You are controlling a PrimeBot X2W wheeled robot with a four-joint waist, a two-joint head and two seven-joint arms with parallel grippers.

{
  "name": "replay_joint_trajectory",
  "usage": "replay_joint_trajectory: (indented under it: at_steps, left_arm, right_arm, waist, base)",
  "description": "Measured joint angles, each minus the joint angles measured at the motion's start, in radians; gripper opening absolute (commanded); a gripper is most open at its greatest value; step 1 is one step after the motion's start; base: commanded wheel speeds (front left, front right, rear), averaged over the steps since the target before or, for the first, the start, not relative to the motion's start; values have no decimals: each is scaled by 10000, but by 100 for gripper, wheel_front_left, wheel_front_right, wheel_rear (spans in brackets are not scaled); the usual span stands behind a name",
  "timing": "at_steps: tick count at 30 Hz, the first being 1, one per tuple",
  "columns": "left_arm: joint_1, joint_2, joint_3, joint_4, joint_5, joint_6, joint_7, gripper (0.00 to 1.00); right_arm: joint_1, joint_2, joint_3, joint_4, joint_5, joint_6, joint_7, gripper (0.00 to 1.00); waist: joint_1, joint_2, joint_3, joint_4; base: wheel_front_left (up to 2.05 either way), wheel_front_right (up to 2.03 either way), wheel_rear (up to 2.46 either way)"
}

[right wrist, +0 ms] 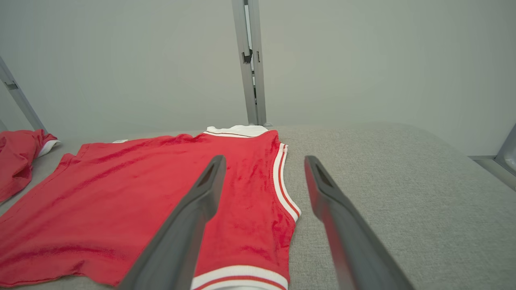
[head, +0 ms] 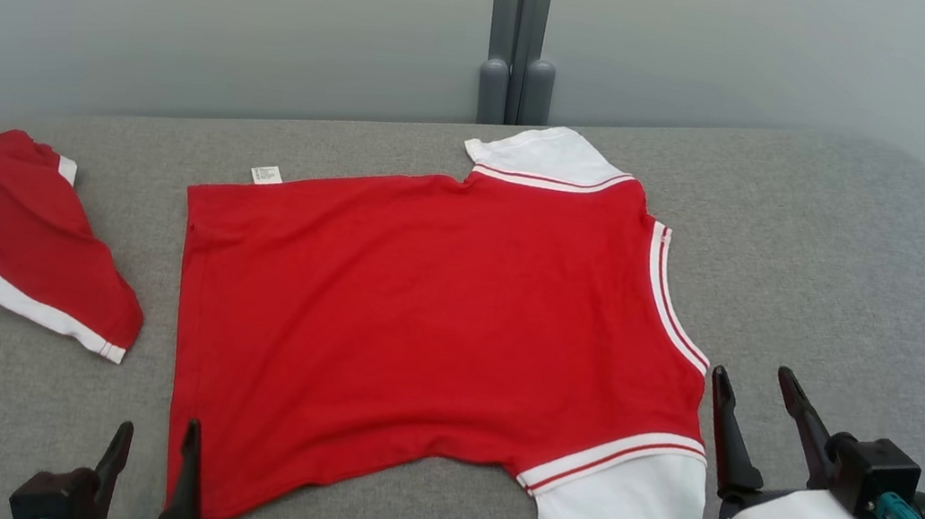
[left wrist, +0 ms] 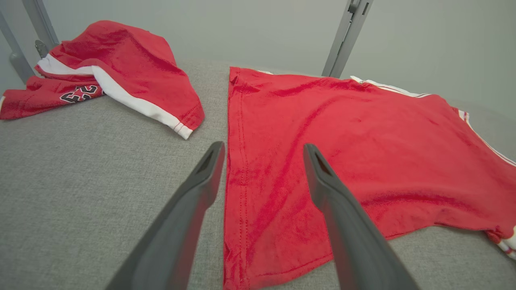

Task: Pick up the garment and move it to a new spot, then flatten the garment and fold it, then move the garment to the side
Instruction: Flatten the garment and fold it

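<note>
All of it sits on a grey fabric-covered surface (head: pixel 858 279), kinda like a padded bed top, rounded off at the far right corner. Spread flat across the middle is a red shirt (head: pixel 436 319) with white sleeves and red-and-white striped trim, plus a small white tag (head: pixel 266 175) poking out at its far left corner. Off to the left, not touching it, a second red garment (head: pixel 5 231) lies crumpled, with a white band and a 23 on it
</note>
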Motion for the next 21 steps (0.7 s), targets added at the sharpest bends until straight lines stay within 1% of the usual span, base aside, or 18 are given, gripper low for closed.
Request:
replay_joint_trajectory:
  at_steps: [4,6,9,12,17,21]
  left_arm:
    - [211,-6,25,215,-642,-12,155,100]
    - [254,-6,40,242,-989,-92,389,100]
    - [466,-10,-29,357,-1160,-128,796,100]
    - [779,-15,-144,623,-1241,-128,1273,100]
    - [924,-15,-115,815,-1847,-128,1680,100]
    - [922,-15,-107,790,-2945,-128,1900,100]
  right_arm:
    - [309,111,-136,263,522,199,2,100]
    - [627,280,-295,430,959,326,2,100]
    - [1155,571,-550,727,1762,527,2,100]
    - [1636,675,-702,1057,2337,709,4,100]
    - [1877,658,-531,1442,2447,993,61,100]
    - [1875,660,-316,1593,2431,1189,59,100]
  waist:
    - [0,0,-6,30]
    - [0,0,-10,53]
    - [0,0,-19,95]
    - [0,0,-29,137]
    - [0,0,-36,168]
    - [0,0,-22,144]
  base:
    - [0,0,0]
    - [0,0,0]
    - [0,0,0]
    - [0,0,0]
    - [0,0,0]
    - [0,0,0]
